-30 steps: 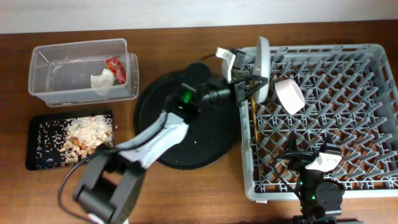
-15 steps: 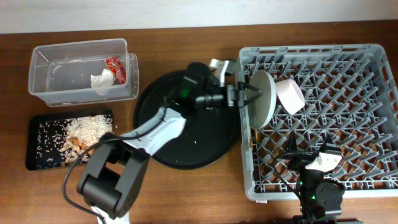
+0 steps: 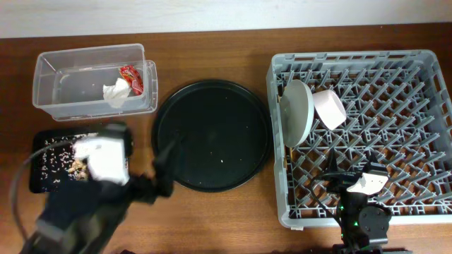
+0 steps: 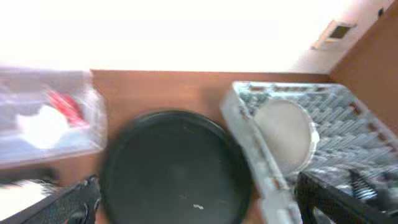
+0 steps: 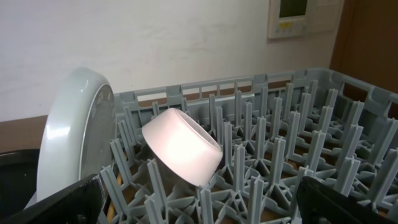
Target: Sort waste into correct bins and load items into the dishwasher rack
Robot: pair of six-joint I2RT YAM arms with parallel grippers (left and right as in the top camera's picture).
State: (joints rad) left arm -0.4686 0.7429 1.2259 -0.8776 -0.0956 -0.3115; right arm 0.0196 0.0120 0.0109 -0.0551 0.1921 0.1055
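Observation:
The pale plate (image 3: 297, 113) stands on edge in the left side of the grey dishwasher rack (image 3: 353, 55), with the white bowl (image 3: 329, 108) tilted against pegs beside it. A wooden chopstick (image 3: 287, 153) lies below the plate. My left gripper (image 4: 205, 205) is open and empty, blurred, high over the table's front left near the round black tray (image 3: 212, 134). My right gripper (image 5: 199, 205) hangs open over the rack's front, facing the bowl (image 5: 180, 146) and plate (image 5: 71, 137). The clear tub (image 3: 63, 85) holds the napkin (image 3: 116, 93) and red wrapper (image 3: 131, 77).
The shallow black rectangular tray (image 3: 37, 180) with beige food scraps (image 3: 53, 152) lies at front left, partly covered by my blurred left arm (image 3: 99, 176). A white wall runs behind the table.
My left gripper opened and let go of the plate, which now stands in the rack. The left arm has swung back to the front left. The right arm has not moved.

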